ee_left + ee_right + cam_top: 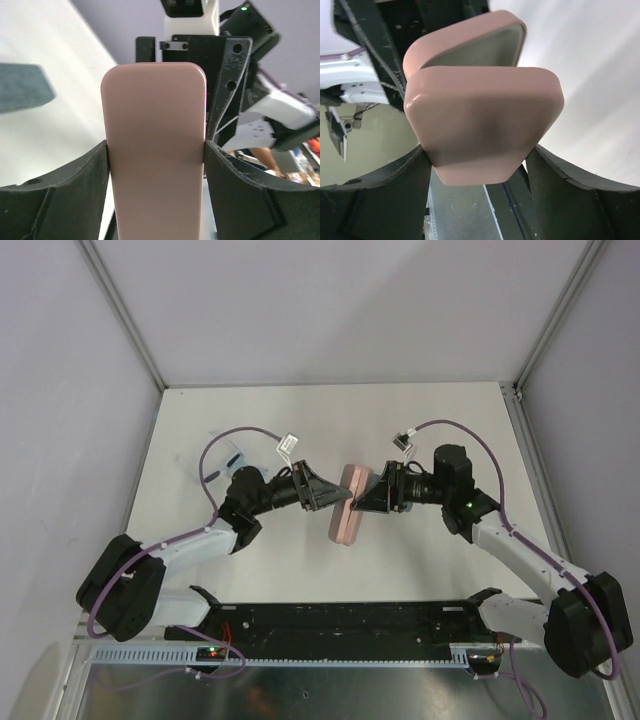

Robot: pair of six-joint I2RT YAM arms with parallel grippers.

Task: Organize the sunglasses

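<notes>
A pink oblong case (346, 526) hangs above the middle of the white table, held between both arms. My left gripper (338, 500) is shut on it from the left, and in the left wrist view the case (155, 150) fills the gap between both fingers of that gripper (156, 148). My right gripper (364, 502) is shut on it from the right. The right wrist view shows the case (480, 120) ajar between the right gripper's (477, 152) fingers, its other half (470, 47) tipped open behind with a pale lining. Sunglasses can be made out in the top view.
A light blue and white pair of sunglasses lies on the table (420, 420) behind my left arm. A blurred grey-blue shape (22, 90) lies on the table in the left wrist view. A black rail (330, 622) runs along the near edge, and the walls stand close.
</notes>
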